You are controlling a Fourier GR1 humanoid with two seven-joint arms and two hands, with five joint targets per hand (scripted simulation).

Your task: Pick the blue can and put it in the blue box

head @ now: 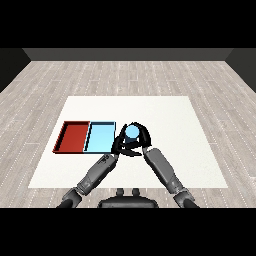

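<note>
The blue can [132, 132], seen from above with its light blue top, is just right of the light blue tray [100, 137], near the middle of the white table. My right hand [142, 136] is curled round the can, its fingers arching over the far and right sides. My left hand [120, 144] sits close against the can's left and near side, next to the tray's right edge, with its fingers relaxed and holding nothing. The can's lower body is hidden by both hands, so I cannot tell whether it rests on the table.
A red tray [73, 136] lies directly left of the light blue tray, their sides touching. Neither tray has anything in it. The white table [175, 125] stretches to the right and far side of the hands.
</note>
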